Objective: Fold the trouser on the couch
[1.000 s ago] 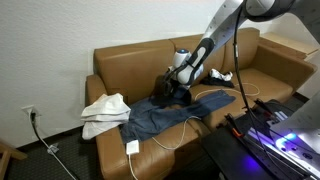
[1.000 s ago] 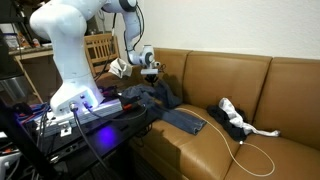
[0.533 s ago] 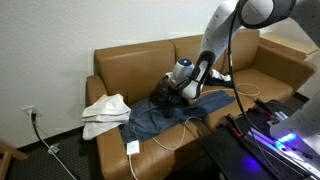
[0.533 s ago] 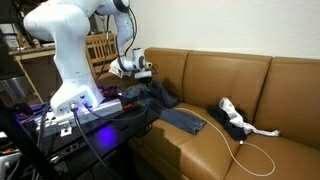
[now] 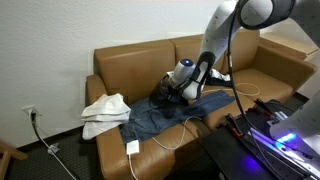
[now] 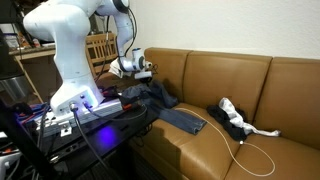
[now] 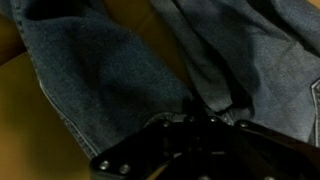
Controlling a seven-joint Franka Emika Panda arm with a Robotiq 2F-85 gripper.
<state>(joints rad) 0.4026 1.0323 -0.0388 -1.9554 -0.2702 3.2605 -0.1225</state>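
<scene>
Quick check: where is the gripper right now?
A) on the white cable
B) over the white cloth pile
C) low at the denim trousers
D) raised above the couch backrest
C: in both exterior views the gripper sits low at the bunched end of the trousers, and the wrist view shows denim right in front of it. The white cloth lies further along the couch.

**Materials and finish, as seen**

Trouser [image 7: 100, 70]: blue denim, matt. The weave shows in the wrist view, and a paler stitched seam runs along one edge. Couch [image 5: 130, 62]: tan, leather-like upholstery, smooth with a low sheen. Cloth [image 5: 105, 112] on the seat: white, soft, matt. Arm [image 6: 62, 40]: white moulded shell, glossy. Gripper [image 7: 200, 120]: black and dull, too dark for detail. Chair [image 6: 98, 48]: bare wood.
</scene>
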